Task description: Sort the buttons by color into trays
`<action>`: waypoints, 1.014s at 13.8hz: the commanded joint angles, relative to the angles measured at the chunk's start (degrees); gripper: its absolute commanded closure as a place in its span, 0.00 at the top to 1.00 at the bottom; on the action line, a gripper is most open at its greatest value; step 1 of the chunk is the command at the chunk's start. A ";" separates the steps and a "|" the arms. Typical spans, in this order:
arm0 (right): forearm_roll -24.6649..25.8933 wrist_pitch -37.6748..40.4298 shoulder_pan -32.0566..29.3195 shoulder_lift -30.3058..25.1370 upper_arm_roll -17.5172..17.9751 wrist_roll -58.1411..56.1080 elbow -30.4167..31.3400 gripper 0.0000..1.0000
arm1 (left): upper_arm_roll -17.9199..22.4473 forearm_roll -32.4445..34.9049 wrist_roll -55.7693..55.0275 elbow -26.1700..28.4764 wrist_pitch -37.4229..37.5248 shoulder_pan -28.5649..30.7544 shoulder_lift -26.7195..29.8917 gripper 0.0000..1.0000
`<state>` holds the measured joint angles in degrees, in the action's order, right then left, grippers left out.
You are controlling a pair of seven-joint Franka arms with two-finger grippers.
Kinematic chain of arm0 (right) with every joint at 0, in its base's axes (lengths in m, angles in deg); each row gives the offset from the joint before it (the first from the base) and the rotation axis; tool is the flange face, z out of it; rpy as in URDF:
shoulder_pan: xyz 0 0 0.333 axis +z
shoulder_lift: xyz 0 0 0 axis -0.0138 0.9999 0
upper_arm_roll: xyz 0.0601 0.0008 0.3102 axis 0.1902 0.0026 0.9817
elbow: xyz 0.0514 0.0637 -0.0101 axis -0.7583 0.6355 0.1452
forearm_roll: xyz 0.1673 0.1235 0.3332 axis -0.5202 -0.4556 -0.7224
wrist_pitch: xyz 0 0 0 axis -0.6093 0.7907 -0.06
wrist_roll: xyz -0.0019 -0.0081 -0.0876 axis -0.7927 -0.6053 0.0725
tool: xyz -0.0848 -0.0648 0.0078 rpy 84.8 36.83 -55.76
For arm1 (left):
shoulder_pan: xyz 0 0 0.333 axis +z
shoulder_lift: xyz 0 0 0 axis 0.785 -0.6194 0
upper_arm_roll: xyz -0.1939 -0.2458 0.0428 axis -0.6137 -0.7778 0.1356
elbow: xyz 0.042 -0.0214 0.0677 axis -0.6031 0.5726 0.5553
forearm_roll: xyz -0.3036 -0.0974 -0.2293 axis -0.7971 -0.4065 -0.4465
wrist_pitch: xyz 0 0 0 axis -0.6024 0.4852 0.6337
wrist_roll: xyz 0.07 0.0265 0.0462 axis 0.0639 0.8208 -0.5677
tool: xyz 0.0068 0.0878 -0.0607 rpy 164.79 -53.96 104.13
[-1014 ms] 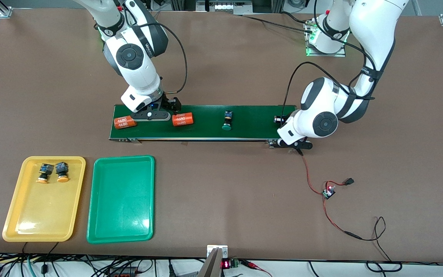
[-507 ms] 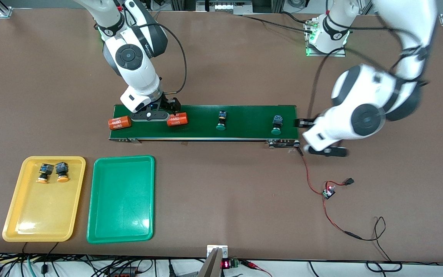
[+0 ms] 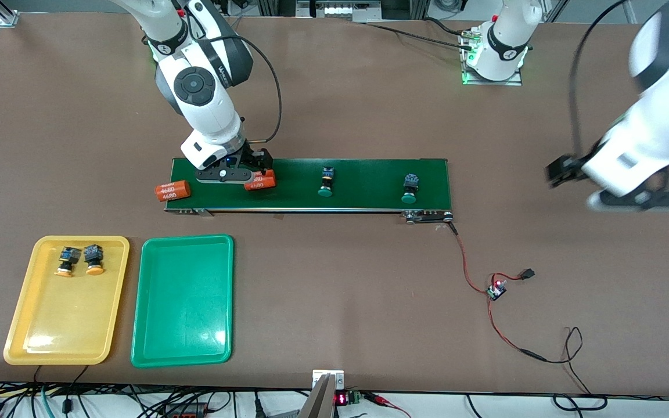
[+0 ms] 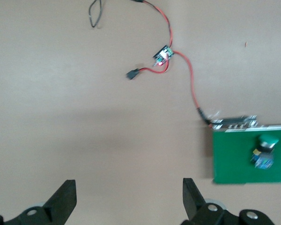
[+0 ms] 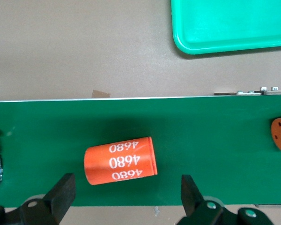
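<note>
A brown table [image 3: 334,302] carried a long dark-green conveyor belt [image 3: 363,174]. Two green-capped push-button switches [image 3: 326,181] lay on it, between the right gripper [image 3: 227,174], jaws apart over an orange cylinder [image 5: 120,161], and the left gripper [image 3: 639,199], jaws apart over bare table.

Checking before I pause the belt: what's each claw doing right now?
Left claw: open, empty, over bare table past the conveyor belt's end.
Right claw: open, empty, over an orange cylinder on the belt.

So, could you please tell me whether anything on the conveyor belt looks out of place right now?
Yes. One orange "4680" cylinder juts past the conveyor belt at the right arm's end, about to drop off. A second cylinder lies under the open right end effector. Neither is a button; the two green buttons look normal.
</note>
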<state>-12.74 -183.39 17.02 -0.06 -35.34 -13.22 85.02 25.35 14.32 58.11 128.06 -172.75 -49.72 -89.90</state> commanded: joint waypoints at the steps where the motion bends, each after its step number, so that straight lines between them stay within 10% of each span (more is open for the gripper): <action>1: -0.13 0.59 1.34 -0.18 0.25 3.49 -2.33 1.00 | 5.64 -2.91 5.06 8.62 -2.69 -1.21 5.31 1.00; 14: 1.18 0.41 9.70 7.64 -0.01 14.84 -9.28 1.00 | 4.61 -6.18 4.70 6.61 -2.01 -1.56 6.37 1.00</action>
<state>-12.64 -183.39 26.03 5.69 -34.95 -0.23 78.21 30.22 8.90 62.54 136.17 -175.95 -51.02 -83.36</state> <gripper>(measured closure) 0.000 0.000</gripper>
